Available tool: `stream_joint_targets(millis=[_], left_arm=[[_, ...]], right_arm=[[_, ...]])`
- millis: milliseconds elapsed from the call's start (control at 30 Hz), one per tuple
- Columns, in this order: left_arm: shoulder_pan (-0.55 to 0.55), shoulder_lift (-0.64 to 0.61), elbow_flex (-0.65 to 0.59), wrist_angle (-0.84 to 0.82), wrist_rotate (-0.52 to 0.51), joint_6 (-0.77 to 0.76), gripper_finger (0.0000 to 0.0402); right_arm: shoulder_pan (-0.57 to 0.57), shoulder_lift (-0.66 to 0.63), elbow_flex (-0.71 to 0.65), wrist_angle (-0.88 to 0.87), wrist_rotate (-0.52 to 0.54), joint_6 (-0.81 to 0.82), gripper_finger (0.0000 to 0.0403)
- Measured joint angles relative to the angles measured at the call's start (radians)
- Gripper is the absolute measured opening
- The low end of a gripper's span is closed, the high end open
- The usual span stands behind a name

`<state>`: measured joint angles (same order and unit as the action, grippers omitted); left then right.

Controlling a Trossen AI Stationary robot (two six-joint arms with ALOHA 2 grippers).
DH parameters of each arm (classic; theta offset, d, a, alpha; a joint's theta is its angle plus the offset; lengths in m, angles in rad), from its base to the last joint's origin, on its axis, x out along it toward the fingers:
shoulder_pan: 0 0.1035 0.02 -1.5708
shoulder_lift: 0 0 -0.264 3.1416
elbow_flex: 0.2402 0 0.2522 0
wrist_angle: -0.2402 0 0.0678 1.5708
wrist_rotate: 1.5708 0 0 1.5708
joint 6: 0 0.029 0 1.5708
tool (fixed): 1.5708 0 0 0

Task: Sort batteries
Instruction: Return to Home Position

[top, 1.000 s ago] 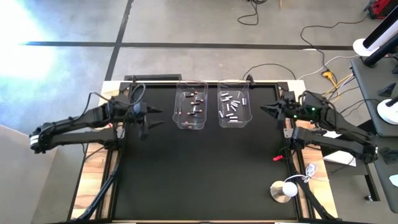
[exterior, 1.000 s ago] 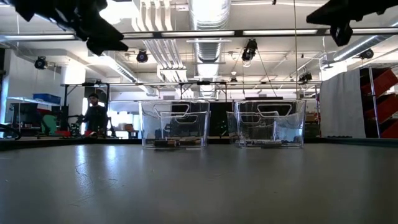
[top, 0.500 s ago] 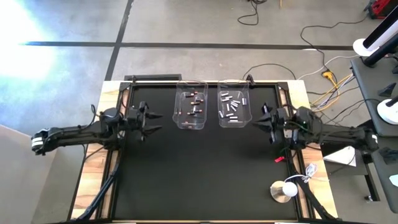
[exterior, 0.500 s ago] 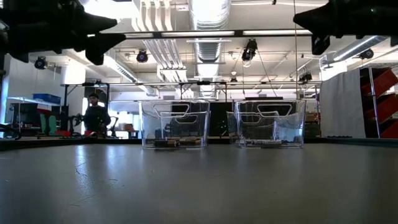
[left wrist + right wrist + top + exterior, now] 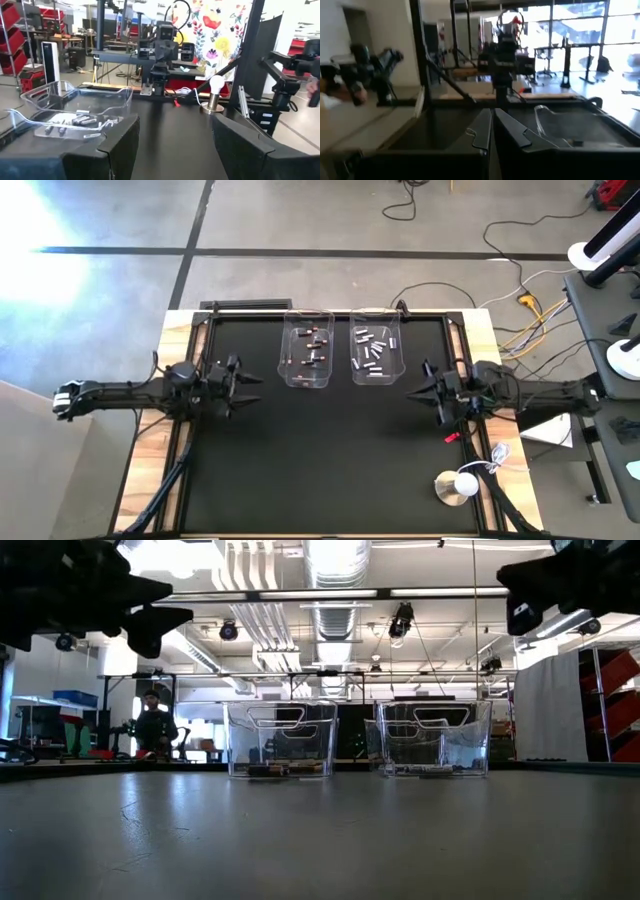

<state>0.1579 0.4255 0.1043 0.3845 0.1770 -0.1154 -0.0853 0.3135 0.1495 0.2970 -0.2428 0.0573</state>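
Two clear bins stand side by side on the black table top near its far edge. The left bin (image 5: 307, 350) holds dark batteries (image 5: 314, 345), and the right bin (image 5: 376, 352) holds silvery batteries (image 5: 372, 355). My left gripper (image 5: 246, 380) hovers open above the table's left part, pointing level toward the middle, with nothing between its fingers (image 5: 117, 147). My right gripper (image 5: 412, 392) hovers shut above the right part, facing the left one. In the low view both bins (image 5: 280, 740) (image 5: 433, 738) rest on their bases, with both grippers (image 5: 150, 620) (image 5: 520, 595) high above table level.
Bare black table top (image 5: 320, 460) stretches between the arms and toward the near edge. A small red object (image 5: 446, 435) and a white bulb on a round base (image 5: 460, 485) sit at the near right. A person (image 5: 155, 728) stands far off in the room beyond.
Both arms have sunk and stretched out flatter. Each gripper has tipped from slanting downward to about level and has shifted a little toward the table's near edge. The bins and batteries have stayed put.
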Motion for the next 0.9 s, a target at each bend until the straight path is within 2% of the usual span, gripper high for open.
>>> stream_joint_targets(millis=[133,300,467,633,900], left_arm=[[-0.007,-0.014,-0.029,-0.002,0.019,-0.011,0.0226],[-0.011,-0.058,-0.086,-0.003,0.048,-0.068,0.0226],[-0.025,-0.125,-0.093,-0.069,-0.073,-0.093,0.0226],[-0.058,-0.188,-0.093,-0.079,-0.113,-0.036,0.0226],[-0.101,-0.298,-0.093,-0.266,-0.116,-0.016,0.0226]], right_arm=[[0.000,-0.073,0.014,-0.180,-0.021,-0.072,0.0013],[0.000,-0.174,-0.012,-0.217,-0.026,-0.077,0.0013],[0.000,-0.305,-0.050,-0.252,-0.026,-0.078,0.0013],[0.000,-0.300,-0.088,-0.275,-0.070,-0.085,0.0013],[0.000,-0.312,-0.137,-0.209,-0.072,-0.103,0.0013]])
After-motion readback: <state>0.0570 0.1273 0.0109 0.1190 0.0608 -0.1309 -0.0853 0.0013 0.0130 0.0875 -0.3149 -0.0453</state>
